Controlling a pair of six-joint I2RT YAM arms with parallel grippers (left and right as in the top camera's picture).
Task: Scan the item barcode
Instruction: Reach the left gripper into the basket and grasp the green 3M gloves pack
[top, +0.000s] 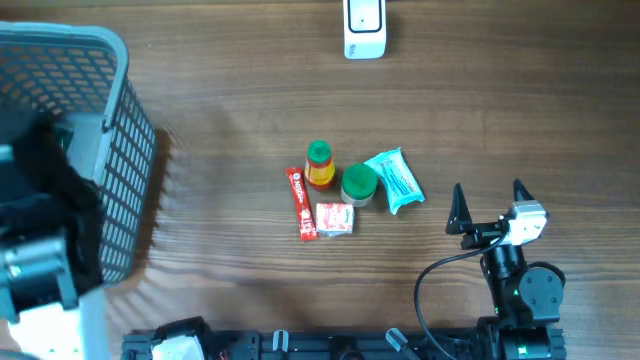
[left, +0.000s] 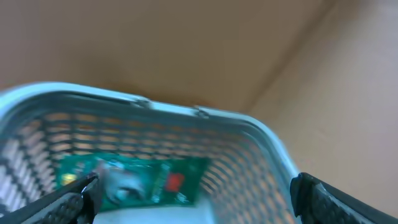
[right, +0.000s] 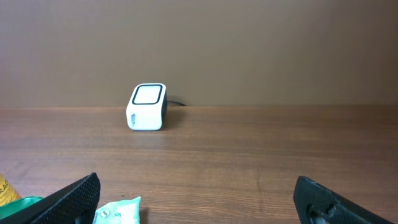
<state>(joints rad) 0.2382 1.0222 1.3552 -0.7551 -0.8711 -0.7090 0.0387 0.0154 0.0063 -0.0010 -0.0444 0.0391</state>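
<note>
Grippers both gaping empty, green packet lying in the basket.
Overhead: the right gripper (top: 490, 203) is hovering open near a teal packet (top: 395, 180), with a jar (top: 358, 184), bottle (top: 319, 165), red stick (top: 301, 203) and small sachet (top: 335, 218) clustering mid-table; the stick's white lettering is showing too small to read. The scanner (top: 365, 30) is sitting at the far edge, and the left arm (top: 30, 230) is reaching over the basket (top: 125, 150). Left wrist: the left gripper (left: 196, 186) is spreading wide above the blurred green packet (left: 140, 180) inside the basket, gripping nothing; its red label is unreadable. Right wrist: the scanner is facing the open fingers (right: 74, 199), its blue print illegible.
</note>
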